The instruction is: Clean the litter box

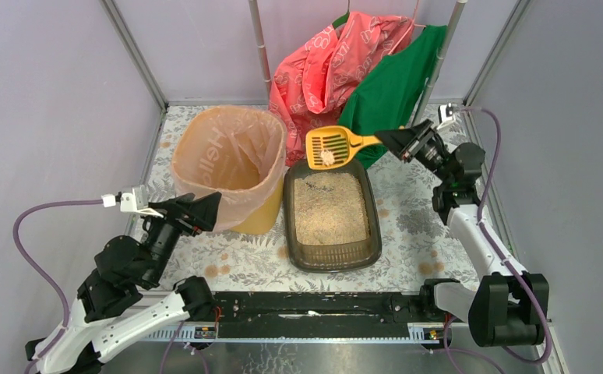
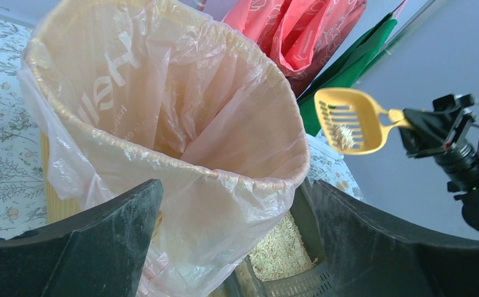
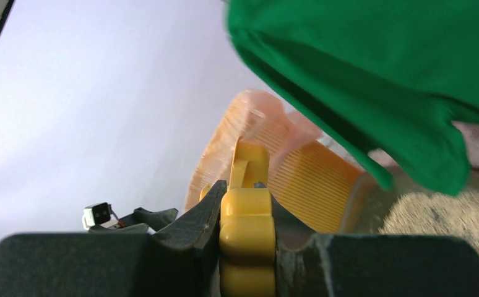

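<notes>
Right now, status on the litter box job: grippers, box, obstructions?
Right gripper shut on yellow scoop, clump aboard, raised near litter box far end. Left gripper open at lined bin. Green cloth hangs close behind.

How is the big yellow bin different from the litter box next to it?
The yellow bin stands tall; the litter box is low and flat. The bin has a peach plastic liner; the litter box is dark grey-brown and unlined. The litter box holds beige granules; the bin shows only its liner inside. Both are open on top and sit side by side on the flowery table.
</notes>
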